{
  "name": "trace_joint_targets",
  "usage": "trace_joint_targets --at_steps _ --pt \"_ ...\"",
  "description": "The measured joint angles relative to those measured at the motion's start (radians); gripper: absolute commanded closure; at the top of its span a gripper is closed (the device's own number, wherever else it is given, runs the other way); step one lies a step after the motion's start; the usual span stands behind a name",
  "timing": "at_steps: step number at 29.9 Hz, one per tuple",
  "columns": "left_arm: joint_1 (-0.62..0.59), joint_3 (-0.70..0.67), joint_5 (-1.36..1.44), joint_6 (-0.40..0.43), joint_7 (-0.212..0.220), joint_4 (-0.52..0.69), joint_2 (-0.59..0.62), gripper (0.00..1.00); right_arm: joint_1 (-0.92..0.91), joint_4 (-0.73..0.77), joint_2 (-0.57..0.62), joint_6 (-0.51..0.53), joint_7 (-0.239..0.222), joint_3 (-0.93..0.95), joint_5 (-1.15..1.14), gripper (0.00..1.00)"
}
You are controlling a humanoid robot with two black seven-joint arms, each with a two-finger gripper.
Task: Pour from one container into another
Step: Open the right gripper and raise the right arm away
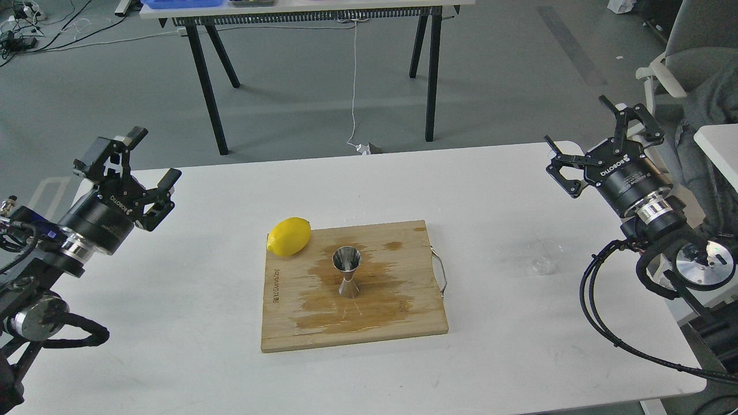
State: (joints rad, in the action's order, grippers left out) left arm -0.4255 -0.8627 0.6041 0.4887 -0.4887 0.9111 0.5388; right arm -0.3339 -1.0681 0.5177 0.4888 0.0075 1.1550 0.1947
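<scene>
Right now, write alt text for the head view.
A steel jigger stands upright on a wet-stained wooden cutting board, a lemon at the board's far-left corner. A clear glass cup sits on the white table to the right; both grippers, left and right, hover open-jawed and empty.

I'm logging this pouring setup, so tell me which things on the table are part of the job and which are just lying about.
Part of the job:
- clear glass cup, on the bare table right of the board
- steel jigger, upright on the board
- left gripper and right gripper, both open, holding nothing

Just lying about:
- lemon, at the board's corner
- wooden cutting board, wet-stained
</scene>
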Motion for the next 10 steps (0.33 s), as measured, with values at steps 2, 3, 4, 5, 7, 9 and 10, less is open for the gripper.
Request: trace_joint_targets --at_steps 2,3,4,5,7,9,10 --pt "-0.001 -0.002 0.0 0.0 0.0 0.022 0.005 0.01 -0.018 0.001 0.015 0.0 0.0 -0.004 0.0 0.01" --pt "-0.002 -0.005 0.0 0.0 0.0 0.04 0.011 0.01 -0.029 0.002 0.027 0.0 0.0 -0.01 0.0 0.01" --pt "-0.004 -0.008 0.0 0.0 0.0 0.059 0.022 0.01 -0.041 0.004 0.041 0.0 0.0 -0.014 0.0 0.01" --pt "-0.007 -0.01 0.0 0.0 0.0 0.074 0.032 0.01 -0.049 0.006 0.053 0.0 0.0 -0.017 0.0 0.01" --pt "-0.025 -0.009 0.0 0.0 0.0 0.089 0.046 0.01 -0.058 0.007 0.064 0.0 0.0 -0.019 0.0 0.01" --pt "-0.05 -0.004 -0.001 0.0 0.0 0.093 0.052 0.01 -0.061 0.008 0.069 0.0 0.0 -0.019 0.0 0.01" --pt "-0.06 -0.003 -0.001 0.0 0.0 0.093 0.053 0.01 -0.062 0.009 0.071 0.0 0.0 -0.019 0.0 0.01"
